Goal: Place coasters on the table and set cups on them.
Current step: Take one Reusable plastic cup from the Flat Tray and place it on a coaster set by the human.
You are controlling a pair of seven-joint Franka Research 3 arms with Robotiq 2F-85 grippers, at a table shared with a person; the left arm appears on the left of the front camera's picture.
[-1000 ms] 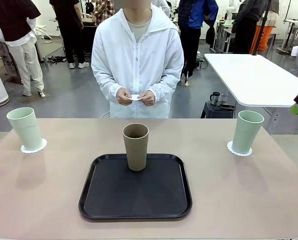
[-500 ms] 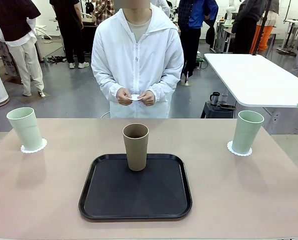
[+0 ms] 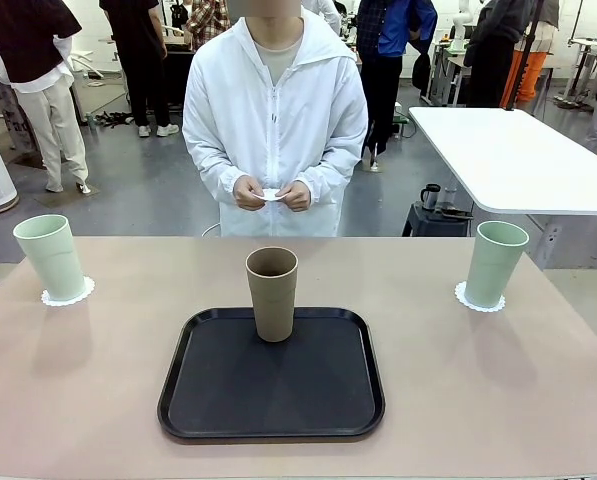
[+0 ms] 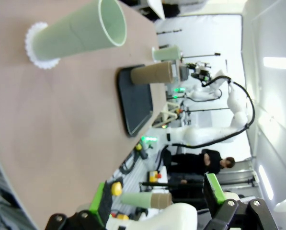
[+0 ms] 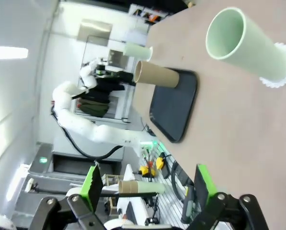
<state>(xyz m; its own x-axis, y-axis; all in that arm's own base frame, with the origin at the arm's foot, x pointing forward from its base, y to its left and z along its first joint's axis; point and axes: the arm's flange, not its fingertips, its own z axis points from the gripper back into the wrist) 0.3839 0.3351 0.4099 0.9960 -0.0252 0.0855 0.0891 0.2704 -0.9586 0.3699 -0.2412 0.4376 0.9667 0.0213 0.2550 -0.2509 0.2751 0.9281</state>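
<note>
On the beige table [image 3: 478,380] a mint cup [image 3: 50,257] stands on a white lacy coaster [image 3: 68,294] at the far left. Another mint cup [image 3: 496,262] stands on a coaster [image 3: 478,298] at the far right. The brown cup [image 3: 272,293] is upright at the back of the black tray [image 3: 271,400]. The person across the table holds a third white coaster [image 3: 269,195] in both hands. My left gripper [image 4: 157,196] is open and empty, well back from its mint cup [image 4: 78,33]. My right gripper [image 5: 147,184] is also open and empty, away from its mint cup [image 5: 248,45].
A white table [image 3: 508,160] stands behind at the right, with a small dark mug [image 3: 431,195] on a stool near it. Several people stand in the background. Bare tabletop lies on both sides of the tray.
The green fingertip of my right gripper, seen at the front view's right edge earlier, has slipped out of the picture. The cups, coasters and the person's hands have not moved.
</note>
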